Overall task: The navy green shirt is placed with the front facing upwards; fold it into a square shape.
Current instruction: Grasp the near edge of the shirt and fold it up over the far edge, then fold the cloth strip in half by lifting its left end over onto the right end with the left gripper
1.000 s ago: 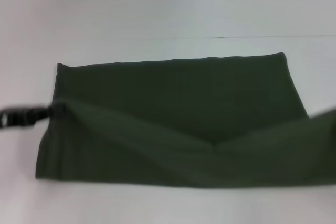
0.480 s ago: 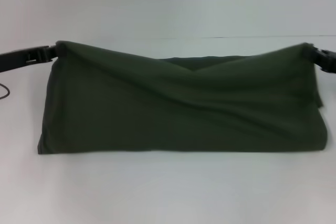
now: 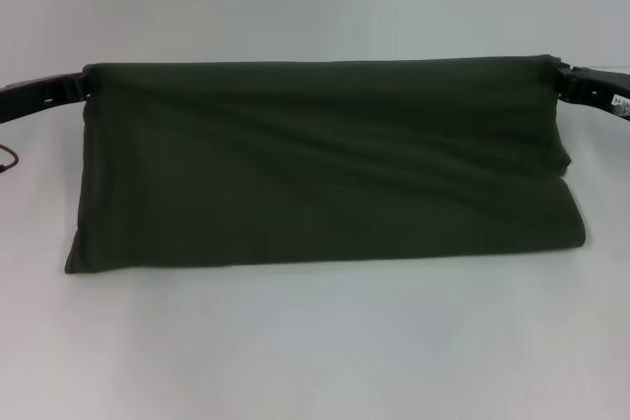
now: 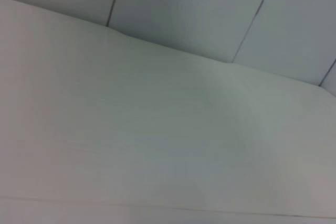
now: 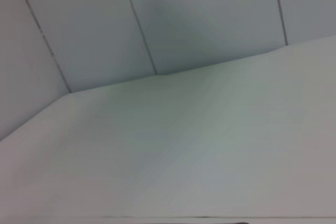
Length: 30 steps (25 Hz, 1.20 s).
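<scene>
We see the shirt (image 3: pixel 325 169) spread wide across the middle of the table (image 3: pixel 315 351), its near folded edge lying on the surface and its far edge lifted. The left gripper (image 3: pixel 81 88) is at the far left corner of that raised edge, the right gripper (image 3: pixel 559 81) at the far right corner, each touching the cloth. Bare table lies in front of the shirt and behind it. A wall (image 4: pixel 220 9) stands beyond the table's far edge.

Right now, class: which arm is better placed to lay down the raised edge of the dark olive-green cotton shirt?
Neither alone: the left gripper and right gripper each sit at one far corner of the shirt, so both should probably lower together.
</scene>
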{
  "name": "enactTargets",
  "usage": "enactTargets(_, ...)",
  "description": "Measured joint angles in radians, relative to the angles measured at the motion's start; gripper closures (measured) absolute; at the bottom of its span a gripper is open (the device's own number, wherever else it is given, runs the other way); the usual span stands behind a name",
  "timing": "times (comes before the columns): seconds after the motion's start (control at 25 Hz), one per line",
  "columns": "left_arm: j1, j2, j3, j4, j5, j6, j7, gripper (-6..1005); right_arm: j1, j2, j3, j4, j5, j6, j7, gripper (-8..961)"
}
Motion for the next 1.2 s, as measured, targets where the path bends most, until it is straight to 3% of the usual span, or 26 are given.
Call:
enactTargets(0.36, -0.012, -0.002, 0.009, -0.010, -0.005, -0.029, 0.008, 983, 0.005, 0.000, -0.033, 0.020, 0.029, 0.049, -0.003, 778)
enactTargets(0.64, -0.015, -0.023, 0.010, -0.013, -0.016, -0.081, 0.019, 978, 0.026, 0.009, -0.092, 0.040, 0.030, 0.137, -0.007, 753)
enactTargets(1.0, -0.005, -0.042, 0.010, -0.015, -0.063, -0.185, 0.020, 605, 0.052, 0.015, -0.128, 0.015, 0.055, 0.230, -0.011, 721)
enactTargets(1.2, 0.015, -0.045, 0.010, 0.004, -0.105, -0.135, 0.016, 470, 0.042, 0.004, -0.130, -0.007, 0.059, 0.172, 0.041, 478)
